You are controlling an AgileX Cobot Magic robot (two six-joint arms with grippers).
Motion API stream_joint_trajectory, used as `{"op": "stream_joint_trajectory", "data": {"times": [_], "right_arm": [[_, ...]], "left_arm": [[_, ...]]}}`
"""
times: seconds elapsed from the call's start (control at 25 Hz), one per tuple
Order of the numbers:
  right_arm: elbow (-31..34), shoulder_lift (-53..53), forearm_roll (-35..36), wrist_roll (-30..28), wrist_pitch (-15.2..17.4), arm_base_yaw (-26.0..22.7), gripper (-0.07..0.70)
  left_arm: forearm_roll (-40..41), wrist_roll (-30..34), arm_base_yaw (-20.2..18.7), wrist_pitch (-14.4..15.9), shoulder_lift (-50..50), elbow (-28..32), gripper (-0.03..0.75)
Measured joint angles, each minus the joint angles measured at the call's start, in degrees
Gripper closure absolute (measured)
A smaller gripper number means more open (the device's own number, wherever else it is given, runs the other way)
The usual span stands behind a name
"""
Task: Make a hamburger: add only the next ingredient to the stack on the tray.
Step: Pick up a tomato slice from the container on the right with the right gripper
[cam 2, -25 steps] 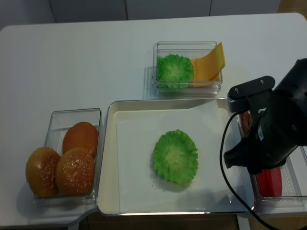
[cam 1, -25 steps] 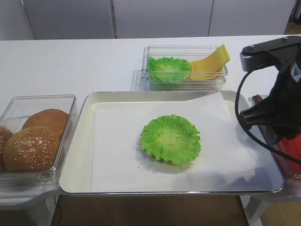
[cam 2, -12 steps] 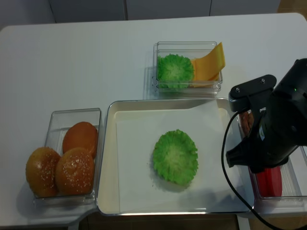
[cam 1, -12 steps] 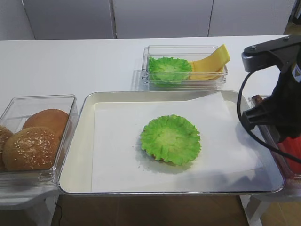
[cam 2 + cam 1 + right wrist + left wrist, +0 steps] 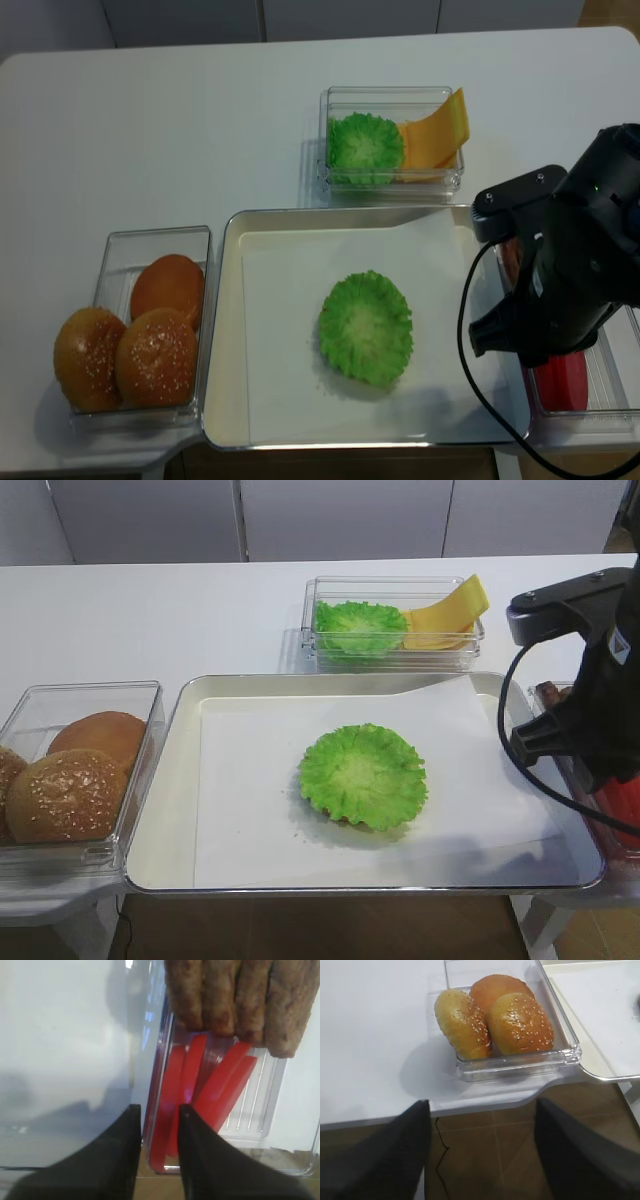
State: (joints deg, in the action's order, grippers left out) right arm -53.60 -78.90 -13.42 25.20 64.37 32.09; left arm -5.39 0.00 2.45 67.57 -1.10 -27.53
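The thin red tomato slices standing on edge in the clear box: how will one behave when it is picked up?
The thin red tomato slices look flat and straight-edged, so probably stiff, not floppy. Their smooth faces may slip between the right end effector fingers. Packed closely on edge, a neighbour might lift or tip too.

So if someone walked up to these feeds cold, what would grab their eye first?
Probably the bright green lettuce stack sitting alone mid-tray on white paper. Next, the bulky black right arm over the clear box at the tray's right edge, its gripper astride the box's near wall by upright red tomato slices. Then the sesame buns far left.
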Motion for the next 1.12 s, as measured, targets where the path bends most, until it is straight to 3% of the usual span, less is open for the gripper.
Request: {"op": "stream_joint_trajectory", "data": {"times": [0.28, 1.12], "right_arm": [[0.0, 0.0, 0.0, 0.0, 0.0, 0.0, 0.547], [0.0, 1.9, -0.2, 0.6, -0.5, 0.0, 0.634]], "left_arm": [[0.0, 0.0, 0.0, 0.0, 0.0, 0.0, 0.238], [0.0, 0.0, 0.0, 0.0, 0.0, 0.0, 0.238]]}}
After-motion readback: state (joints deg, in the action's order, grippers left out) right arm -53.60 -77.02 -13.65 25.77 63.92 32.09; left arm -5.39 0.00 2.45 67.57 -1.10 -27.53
